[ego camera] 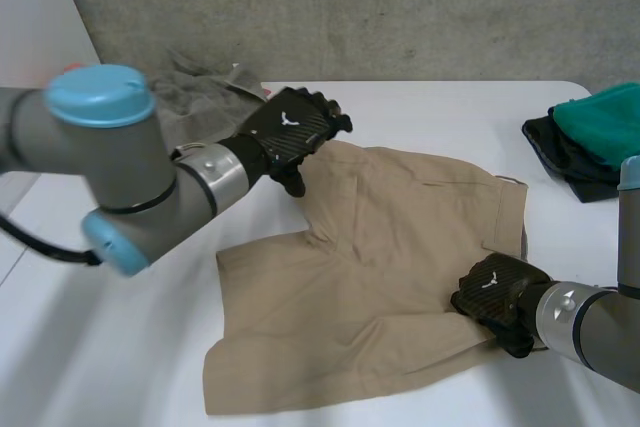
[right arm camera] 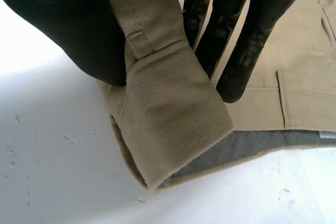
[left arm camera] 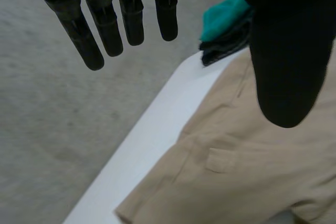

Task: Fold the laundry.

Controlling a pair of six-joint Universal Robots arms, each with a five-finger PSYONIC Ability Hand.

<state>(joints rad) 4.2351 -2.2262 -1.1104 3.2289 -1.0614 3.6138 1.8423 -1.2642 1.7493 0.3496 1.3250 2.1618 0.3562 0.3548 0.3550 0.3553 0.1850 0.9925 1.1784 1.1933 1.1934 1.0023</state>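
**Shorts at the first fold.** We are folding a pair of beige cotton-twill shorts [ego camera: 380, 247], which are lying spread out on the white table [ego camera: 450, 112]. A crumpled grey-brown garment [ego camera: 205, 97] is lying beyond the shorts' far left. A stack of teal and black folded clothes [ego camera: 600, 132] is sitting well apart from the shorts on the right.

We are judging the step in hand to be gathering the shorts for a first fold. To do it well:

- The left hand [ego camera: 290, 127] should be settling on the far leg's hem and pinching both layers before any lift.
- The cloth between the two hands should be drawn taut, so that the fold lands without creases.
- The right hand [ego camera: 495, 292] should be carrying its corner low over the shorts, since a high lift risks dragging the whole garment.

The left arm is reaching in over the shorts' left side. Its hand is hovering at the far leg's hem with its fingers [left arm camera: 105, 30] straight and spread and the thumb well apart, grasping nothing. The thumb is not touching the cloth.

The right hand is working at the near end of the shorts' waistband. The right wrist view shows its thumb and fingers [right arm camera: 247, 51] pinching a folded-over piece of waistband between them, with the grey lining showing underneath.
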